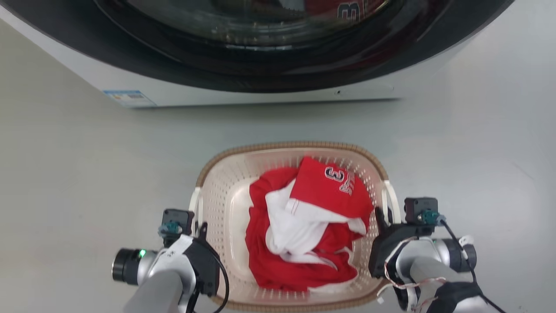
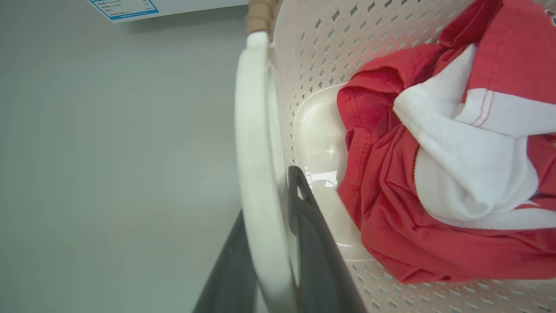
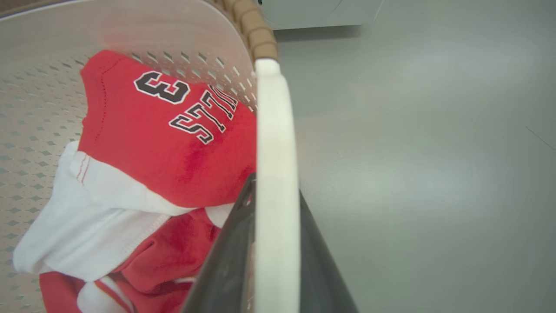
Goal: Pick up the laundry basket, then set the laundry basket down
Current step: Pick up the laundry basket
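The basket [image 1: 295,145] is over grey floor [image 1: 65,182] in front of the washer [image 1: 260,94], with a strip of bare floor between its far rim and the machine. I cannot tell whether its base touches the floor. Red and white clothes [image 1: 304,226] lie inside. The left gripper [image 2: 269,261] clamps the left handle [image 2: 254,130], one finger on each side. The right gripper [image 3: 276,261] grips the right handle [image 3: 276,130] the same way. Open floor lies on both sides.
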